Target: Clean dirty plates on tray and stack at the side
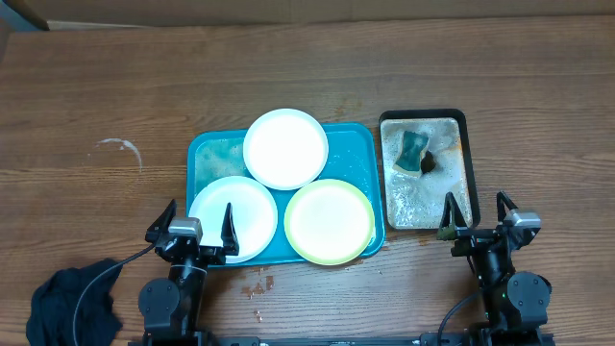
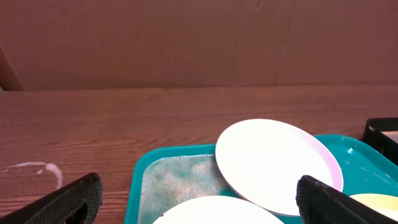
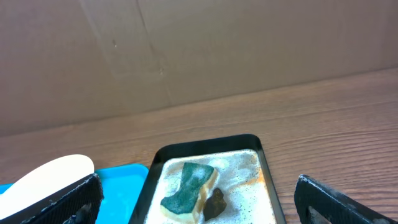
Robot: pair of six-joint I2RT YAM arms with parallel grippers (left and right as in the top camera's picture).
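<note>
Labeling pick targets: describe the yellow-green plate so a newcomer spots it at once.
Find the big teal tray, left of the black tray of foamy water. Three plates sit on it; the yellow-green plate is at the near right corner. Only it is tinted: the far plate and the near left plate are white.

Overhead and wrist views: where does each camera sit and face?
Overhead: above table, straight down on teal tray, black tray; left arm, right arm at near edge.
Left wrist: low, facing forward over teal tray; own open jaws frame it.
Right wrist: low, forward over black tray, sponge; open jaws too.
Shared: teal tray in all.
</note>
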